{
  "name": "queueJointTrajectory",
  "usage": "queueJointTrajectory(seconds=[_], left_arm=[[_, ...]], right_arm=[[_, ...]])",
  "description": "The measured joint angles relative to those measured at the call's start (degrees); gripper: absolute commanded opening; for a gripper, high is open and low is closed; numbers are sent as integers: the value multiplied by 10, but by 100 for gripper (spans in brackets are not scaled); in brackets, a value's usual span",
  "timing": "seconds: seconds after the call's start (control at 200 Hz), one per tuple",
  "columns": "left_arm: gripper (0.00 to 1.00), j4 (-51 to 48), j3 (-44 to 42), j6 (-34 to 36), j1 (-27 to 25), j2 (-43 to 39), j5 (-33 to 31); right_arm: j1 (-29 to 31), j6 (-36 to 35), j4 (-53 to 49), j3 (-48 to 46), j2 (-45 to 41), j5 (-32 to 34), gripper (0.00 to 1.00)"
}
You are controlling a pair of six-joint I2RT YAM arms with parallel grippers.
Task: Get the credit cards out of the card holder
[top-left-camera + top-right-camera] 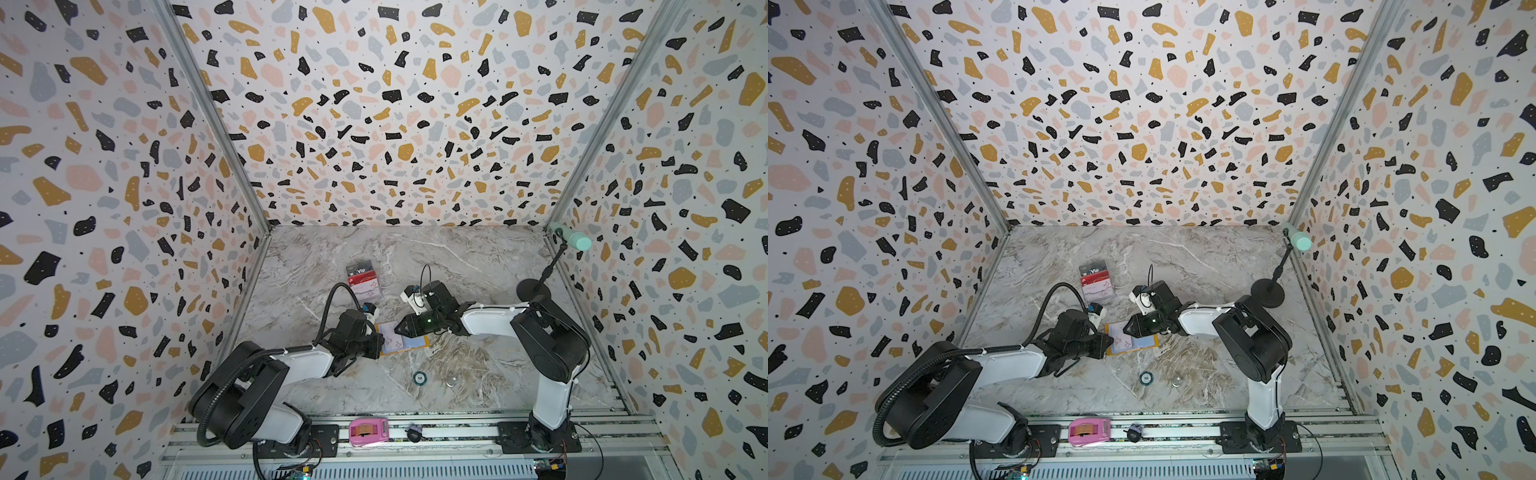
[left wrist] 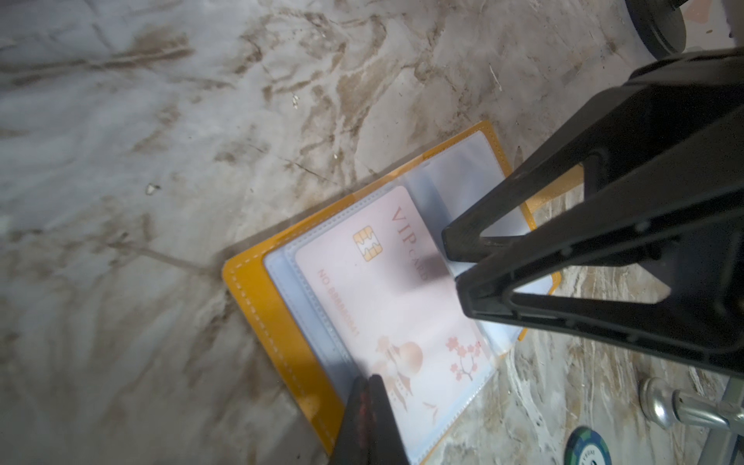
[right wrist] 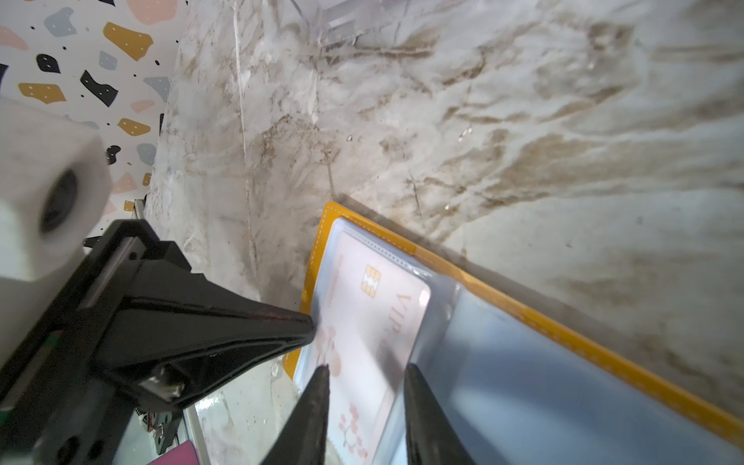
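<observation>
I have both arms reaching in low to the middle of the table (image 1: 457, 257), tips almost nose to nose. The left arm bends sharply at the elbow, out to the left of its base at the front left, forearm nearly level. The right arm stands up from its base at the front right, bends at the elbow and runs leftward.

The card holder (image 1: 415, 343) lies open and flat between them, clear sleeves up. The left gripper (image 2: 372, 380) has its fingers pressed together, and the tip bears down on the sleeve at the holder's left edge. In the right wrist view that same tip (image 3: 310, 326) sits at the rim of the pink card (image 3: 374, 314), which is still in its sleeve.

The right gripper (image 3: 367, 368) comes down on the same card from the other side. Its fingers stand a little apart, with the card's face showing between them. From the left wrist view its tips (image 2: 453, 259) sit at the card's long edge near the fold. I cannot tell whether they touch it.

The holder's far edge (image 3: 563, 326) has bare marble behind it. A clear stand (image 1: 365, 291) sits behind and to the left, apart from the holder, with a black card (image 1: 360, 271) and a red card (image 1: 365, 277) in it. A chip (image 1: 419, 377) lies in front of the holder. A microphone stand (image 1: 533, 289) is well off to the right, behind the right arm.
</observation>
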Motion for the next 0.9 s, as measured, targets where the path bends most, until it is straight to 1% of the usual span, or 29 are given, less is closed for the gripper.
queueJointTrajectory(seconds=[0.48, 0.901], left_arm=[[0, -1, -1, 11, 0, -1, -5], [0, 10, -8, 15, 0, -1, -5]], right_arm=[[1, 4, -27, 10, 6, 6, 30], [2, 8, -27, 10, 6, -12, 26]])
